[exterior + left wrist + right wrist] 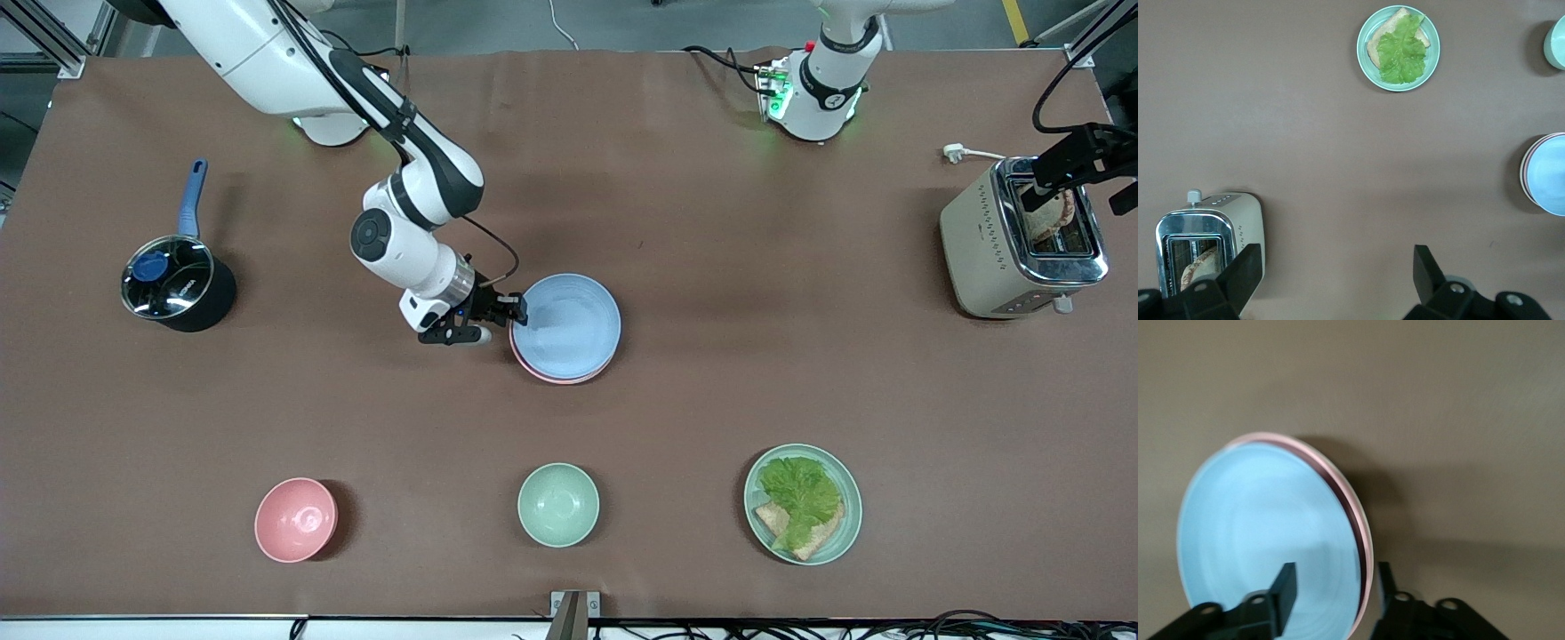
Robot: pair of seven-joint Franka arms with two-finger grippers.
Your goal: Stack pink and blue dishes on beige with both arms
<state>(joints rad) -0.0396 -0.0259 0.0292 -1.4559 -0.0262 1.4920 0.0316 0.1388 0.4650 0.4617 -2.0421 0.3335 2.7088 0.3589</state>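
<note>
The light blue plate [569, 324] lies on top of the pale pink plate [556, 376] in the middle of the table; only the pink rim shows under it. No beige plate can be made out; whatever lies under the stack is hidden. My right gripper [514, 316] is low at the stack's edge toward the right arm's end. In the right wrist view it [1337, 587] is open, one finger over the blue plate [1265, 540] and the other outside the pink rim [1365, 550]. My left gripper [1053, 173] hangs open over the toaster, holding nothing [1336, 277].
A toaster [987, 240] with bread stands at the left arm's end. A lidded pot [173, 284] sits at the right arm's end. Nearer the front camera are a pink bowl [296, 520], a pale green bowl [558, 504] and a green plate [849, 498] with lettuce and bread.
</note>
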